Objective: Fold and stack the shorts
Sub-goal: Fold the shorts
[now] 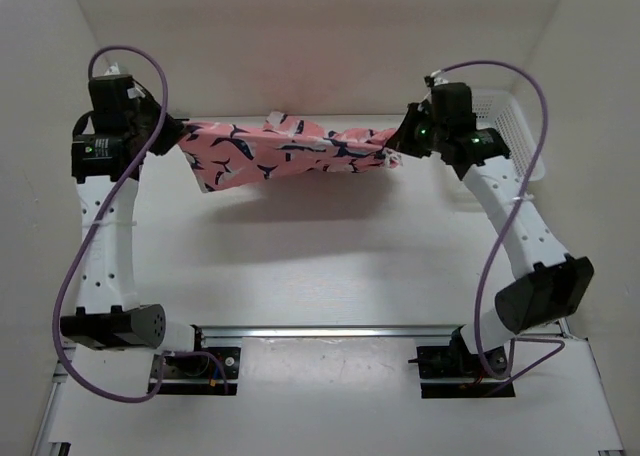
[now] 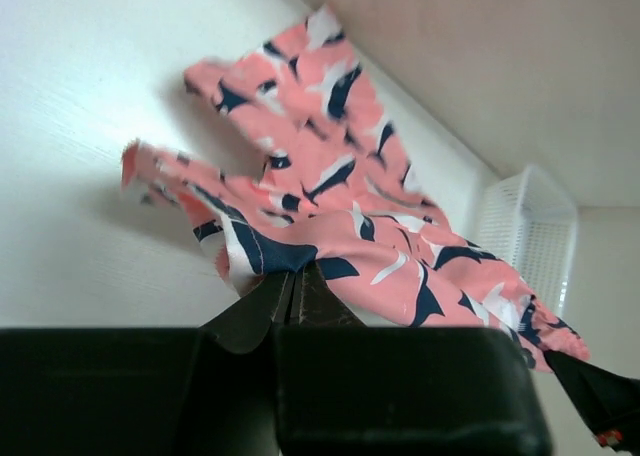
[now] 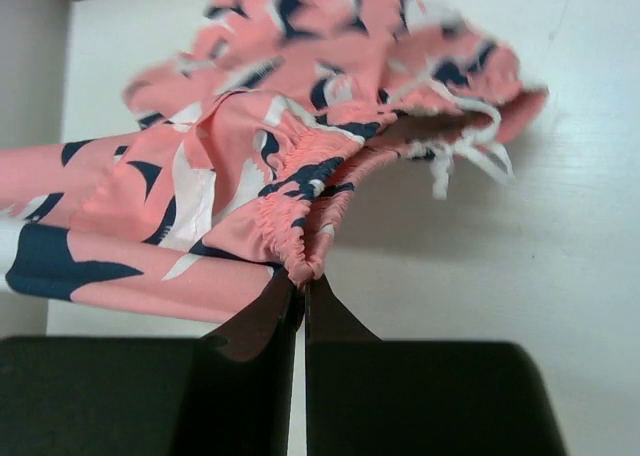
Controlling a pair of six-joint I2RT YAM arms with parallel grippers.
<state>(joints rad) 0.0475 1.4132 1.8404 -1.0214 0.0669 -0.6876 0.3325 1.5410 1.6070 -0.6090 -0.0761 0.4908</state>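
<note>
- Salmon-pink fabric shorts (image 1: 285, 151) printed with navy-and-white sharks: stretched as a band between the two claws, raised above the white worktop (image 1: 330, 256) near its far edge, with a soft shadow beneath.
- Left claw (image 1: 180, 136): black fingers pressed together on one end of the shorts. In the left wrist view the cloth emerges directly from the fingertips (image 2: 268, 304) and runs away towards the right arm, one fold drooping lower.
- Right claw (image 1: 398, 144): fingers clamped on the gathered elastic waistband at the opposite end. In the right wrist view the fabric bunches just above the tips and fans outward.
- White drawstring (image 3: 455, 161): hangs loose from the waistband, to one side of the right claw, not touching its fingers.
- White plastic mesh basket (image 1: 515, 126): at the far right of the worktop, just behind the right claw, apart from the shorts.
</note>
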